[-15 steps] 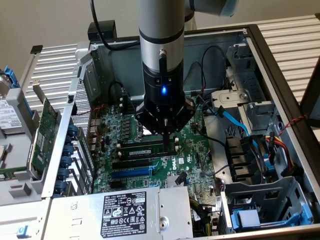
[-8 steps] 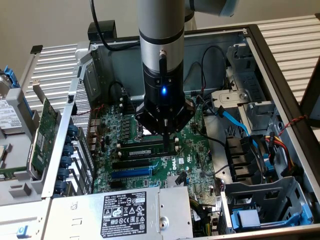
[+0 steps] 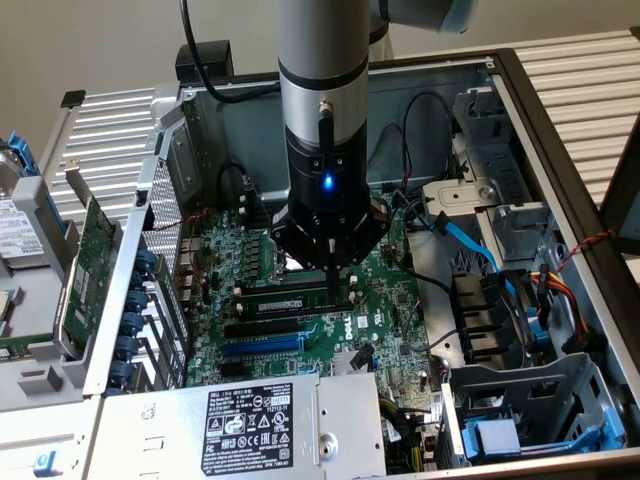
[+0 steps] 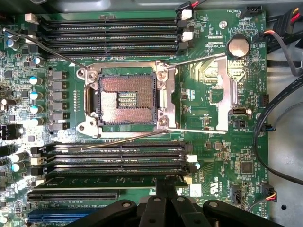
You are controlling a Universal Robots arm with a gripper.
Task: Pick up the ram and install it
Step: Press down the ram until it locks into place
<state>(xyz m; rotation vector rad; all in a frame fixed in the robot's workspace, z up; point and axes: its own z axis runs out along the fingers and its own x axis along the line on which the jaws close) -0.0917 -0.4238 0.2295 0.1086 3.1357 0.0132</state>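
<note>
gripper (image 3: 338,296) is clamped shut and pressing down on the ram (image 3: 290,296) (green stick, already lined up in its motherboard (image 3: 385,300) slot); looks like it's seating it

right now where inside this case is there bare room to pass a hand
Bare metal floor beside the motherboard, crossed only by a black cable. Crowded: the memory slots under the shut fingers, and the drive bay wiring.

We count one motherboard (image 4: 213,94) with one bare processor socket (image 4: 125,97), four memory slots (image 4: 109,33) on its one side and four (image 4: 118,158) on the other, one coin battery (image 4: 238,47), and one ram stick (image 3: 285,299).
</note>
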